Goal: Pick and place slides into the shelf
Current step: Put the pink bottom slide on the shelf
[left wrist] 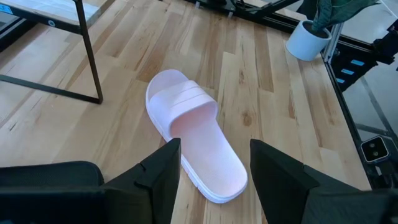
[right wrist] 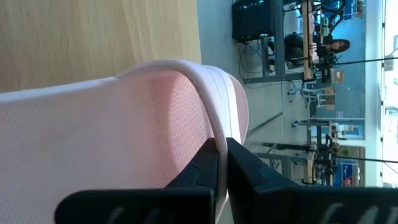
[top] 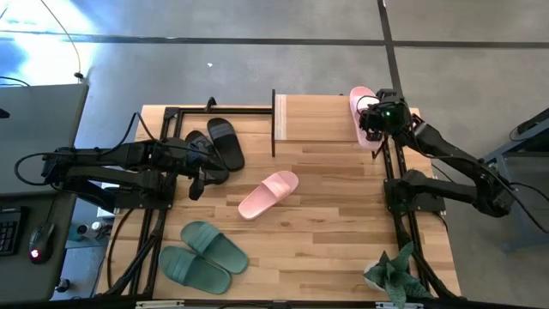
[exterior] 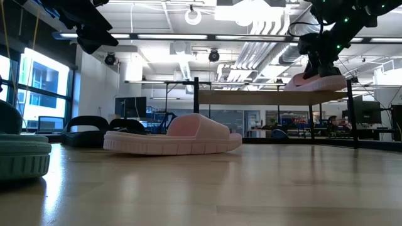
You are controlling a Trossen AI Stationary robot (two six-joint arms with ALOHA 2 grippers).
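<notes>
One pink slide (top: 361, 105) sits on the shelf (top: 317, 118), the right gripper (top: 375, 120) pinching its strap. Five remain on the table: pink (top: 268, 194), black pair (top: 214, 148), green pair (top: 203, 255). Left gripper (left wrist: 213, 163) hovers part open to the left of the pink one.

The floor (top: 257, 69) around the table is grey, with dark lines across it. A grey desk (top: 39, 120) stands by the table, with a keyboard (top: 7, 233) and a mouse (top: 34, 243) near it. A plant (top: 396, 270) sits in a white pot. Big windows (exterior: 38, 88) let in daylight. Pipes (exterior: 264, 44) and lamps (exterior: 193, 16) hang overhead.
</notes>
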